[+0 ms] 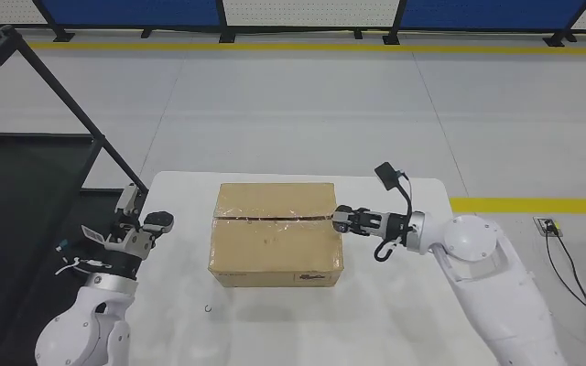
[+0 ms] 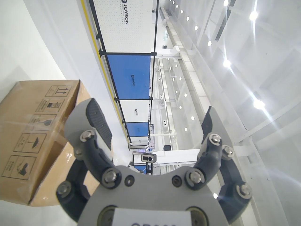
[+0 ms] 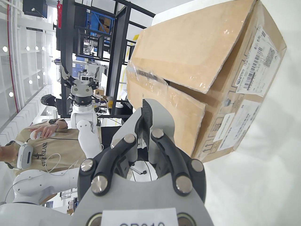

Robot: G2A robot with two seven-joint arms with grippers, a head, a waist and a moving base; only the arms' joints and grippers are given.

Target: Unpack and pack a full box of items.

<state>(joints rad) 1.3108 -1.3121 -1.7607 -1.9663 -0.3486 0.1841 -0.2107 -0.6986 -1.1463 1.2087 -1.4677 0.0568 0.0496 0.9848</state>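
The box (image 1: 275, 238) stands in the middle of the table (image 1: 385, 311). The right gripper (image 3: 147, 109) lies level at one end of the box's top seam, jaws together. The left gripper (image 2: 151, 112) points upward, well apart from the box's other end, jaws apart.

My right gripper (image 3: 147, 112) has both dark ribbed pads pressed together, jaws closed. Its tip is level with the taped centre seam of the brown cardboard box (image 3: 188, 55); contact cannot be confirmed. The clear packing tape (image 3: 150, 75) is wrinkled along that seam. One top flap is raised, leaving a dark gap. White barcode labels (image 3: 256, 59) cover the box end. The box rests on the white table (image 3: 247, 177). Well beyond it, my left gripper (image 3: 80, 75) points upward, fingers spread.
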